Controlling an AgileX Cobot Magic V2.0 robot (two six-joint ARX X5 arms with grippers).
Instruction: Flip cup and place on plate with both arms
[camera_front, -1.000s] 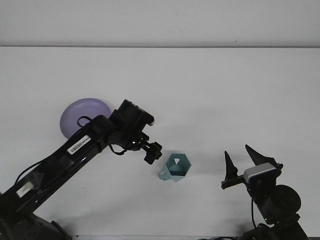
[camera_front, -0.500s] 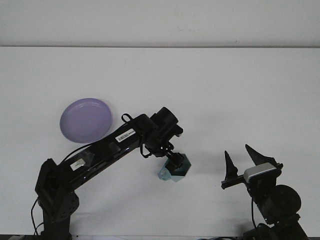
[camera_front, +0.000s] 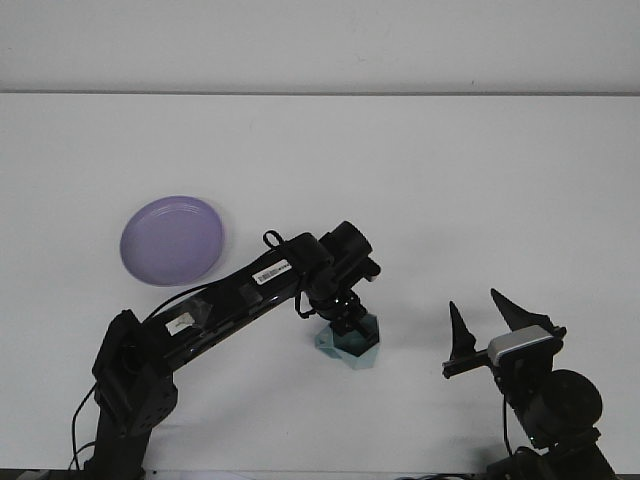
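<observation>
A teal faceted cup (camera_front: 358, 351) stands upright on the white table (camera_front: 420, 180), near the front centre. My left gripper (camera_front: 345, 322) is down on the cup's upper rim and hides part of it. The left arm reaches in from the lower left. A purple plate (camera_front: 172, 240) sits flat at the left, well apart from the cup, with nothing on it. My right gripper (camera_front: 486, 325) stands open at the front right, pointing up, about a hand's width right of the cup, holding nothing.
The table's far edge meets a pale wall (camera_front: 320, 45) at the back. The left arm's base (camera_front: 130, 385) stands at the front left, below the plate.
The left arm swung right and down, off the plate's side and onto the cup. The cup shifted slightly down. The right arm stayed still.
</observation>
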